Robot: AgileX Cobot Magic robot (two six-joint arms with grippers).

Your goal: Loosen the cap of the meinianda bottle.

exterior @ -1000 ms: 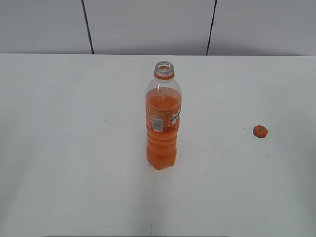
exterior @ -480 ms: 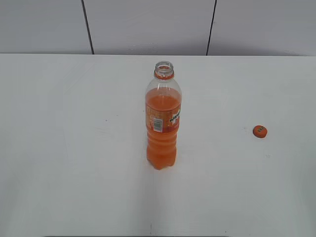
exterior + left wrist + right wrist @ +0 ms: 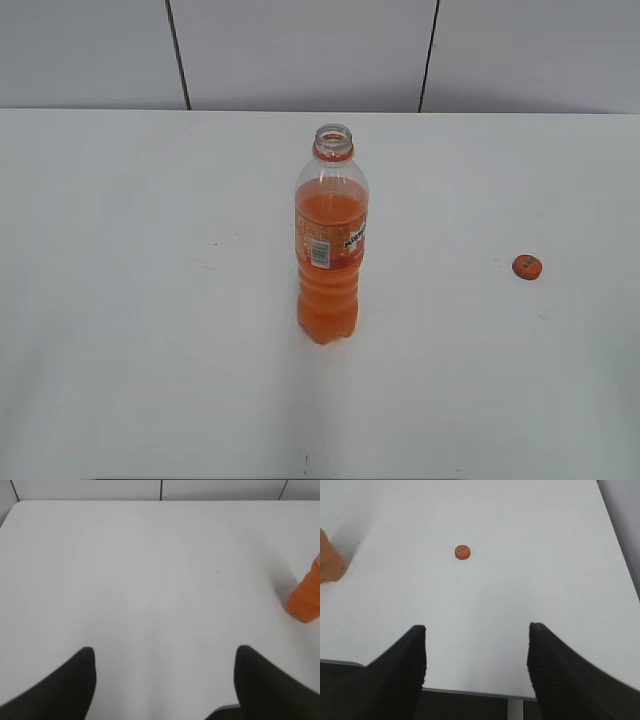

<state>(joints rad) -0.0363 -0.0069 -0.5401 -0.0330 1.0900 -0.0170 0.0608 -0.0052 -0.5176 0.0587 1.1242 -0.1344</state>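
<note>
The meinianda bottle (image 3: 329,240) stands upright at the middle of the white table, its mouth bare above the orange neck ring. The orange cap (image 3: 527,266) lies flat on the table to its right, well apart from the bottle; it shows in the right wrist view as the cap (image 3: 462,552). Neither arm appears in the exterior view. My left gripper (image 3: 165,652) hangs open over bare table, with the bottle's base (image 3: 305,597) at the far right edge. My right gripper (image 3: 476,629) is open and empty near the table's front edge, the cap well ahead of it.
The white table (image 3: 150,300) ends at a grey panelled wall (image 3: 300,50) behind. Its front edge (image 3: 470,694) shows under the right gripper, with dark floor below.
</note>
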